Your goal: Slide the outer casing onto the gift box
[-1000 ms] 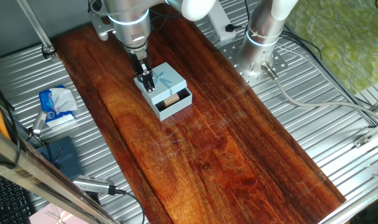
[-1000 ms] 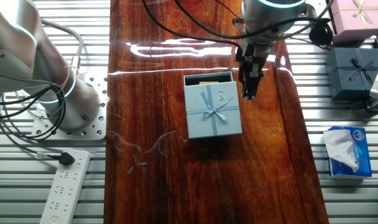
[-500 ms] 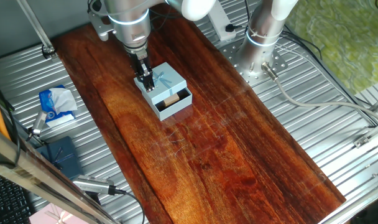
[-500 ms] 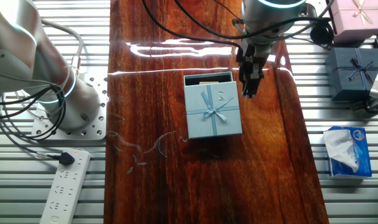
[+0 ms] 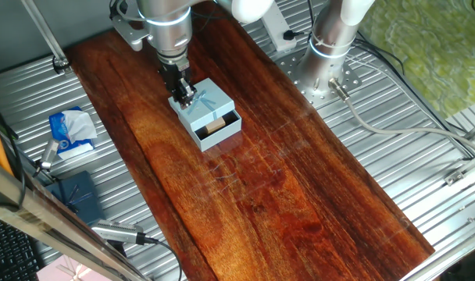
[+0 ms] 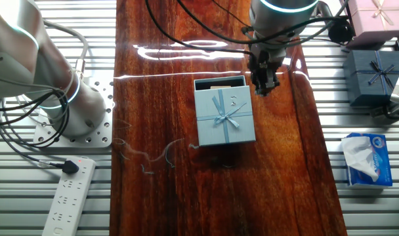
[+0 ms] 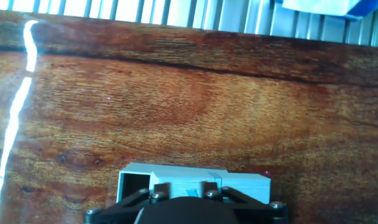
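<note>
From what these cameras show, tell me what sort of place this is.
Probably a robotics lab workbench: a wooden board lies on a ribbed metal table, the robot arm's base is bolted beside it, and a power strip with loose cables sits nearby.

table top [image 5: 300, 195]: glossy varnished wood, red-brown grain, glare streaks | surround [image 5: 425, 133]: ribbed bare metal, matt | outer casing [image 6: 224, 118]: matt lt-blue cardboard w/ ribbon bow | gripper [image 6: 261, 88]: black, dull finish | arm collar [image 6: 281, 13]: brushed metal | power strip [image 6: 68, 196]: white plastic
</note>
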`<state>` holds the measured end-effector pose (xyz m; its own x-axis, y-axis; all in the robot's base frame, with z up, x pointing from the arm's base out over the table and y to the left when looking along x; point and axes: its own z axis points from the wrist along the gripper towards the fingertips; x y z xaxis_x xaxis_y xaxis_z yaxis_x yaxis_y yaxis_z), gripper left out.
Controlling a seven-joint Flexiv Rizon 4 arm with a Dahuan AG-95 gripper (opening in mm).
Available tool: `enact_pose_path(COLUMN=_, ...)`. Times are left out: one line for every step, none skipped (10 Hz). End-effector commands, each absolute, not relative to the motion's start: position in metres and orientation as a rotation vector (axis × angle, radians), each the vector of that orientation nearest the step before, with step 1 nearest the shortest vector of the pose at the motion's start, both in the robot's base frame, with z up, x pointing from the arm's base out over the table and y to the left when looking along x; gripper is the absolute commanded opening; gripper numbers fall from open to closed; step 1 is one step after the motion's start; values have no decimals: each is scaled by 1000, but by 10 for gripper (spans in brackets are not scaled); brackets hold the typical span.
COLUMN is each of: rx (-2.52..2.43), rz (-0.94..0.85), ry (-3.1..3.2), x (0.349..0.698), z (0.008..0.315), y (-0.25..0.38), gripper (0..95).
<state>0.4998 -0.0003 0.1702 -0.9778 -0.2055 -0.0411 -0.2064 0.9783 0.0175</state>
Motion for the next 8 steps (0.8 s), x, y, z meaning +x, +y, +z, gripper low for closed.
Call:
enact_pose_path(rx=-298, rz=37, ry=3095, x=500, z=170, y=0, gripper=0)
enact_pose_path(rx=-294, rz=38, ry=3097, x=500, z=170, y=0, gripper=0)
enact_pose_path(rx=-287, rz=41, ry=3098, x=500, z=170, y=0, gripper=0)
enact_pose_path(rx=-280, rz=45, ry=3099, x=500, z=170, y=0, gripper=0)
enact_pose_path(rx=-272, rz=47, ry=3103, x=500, z=170, y=0, gripper=0)
enact_pose_path(rx=-262, rz=55, ry=3107, x=499, z=170, y=-1, gripper=0)
enact_pose_path(rx=-256, rz=76, ry=3108, x=499, z=170, y=-4, gripper=0)
enact_pose_path(rx=-253, rz=131, ry=3104, x=495, z=168, y=-13, gripper=0)
